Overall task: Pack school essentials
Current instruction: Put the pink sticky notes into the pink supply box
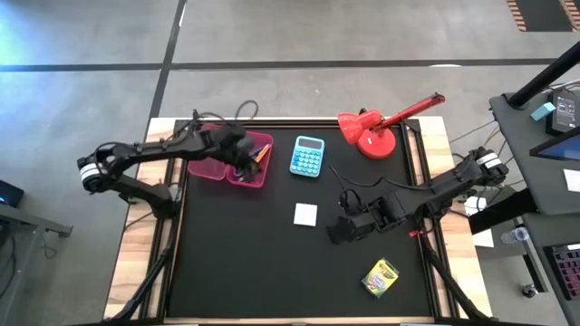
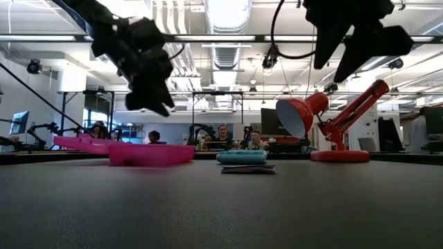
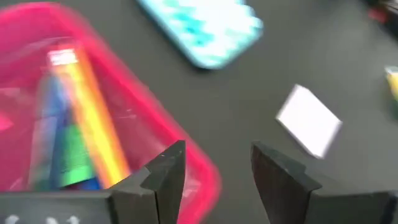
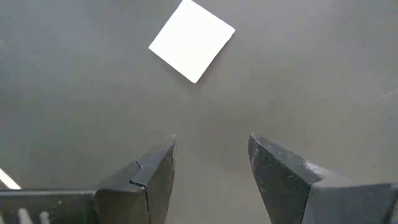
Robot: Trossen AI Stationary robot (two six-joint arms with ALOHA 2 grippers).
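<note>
The pink tray [image 1: 210,168] sits at the back left of the black table [image 1: 272,272]. The left gripper [image 1: 243,161] hangs just above the tray's right half, with its two fingers [image 3: 168,171] apart and nothing between them. Inside the tray lie orange pencils [image 3: 93,121], a blue pen [image 3: 55,124] and a green marker [image 3: 73,152], side by side.

The blue calculator [image 1: 308,156] lies just to the right of the tray. The red lamp [image 1: 376,131] stands farther right. The white square pad [image 1: 305,214] lies flat, in front of the calculator and well apart from the tray.

The right gripper [image 1: 337,232] hovers just right of the pad, fingers [image 4: 152,171] apart and holding nothing. The yellow-green crayon box [image 1: 380,278] lies far from the tray, near the front right.
</note>
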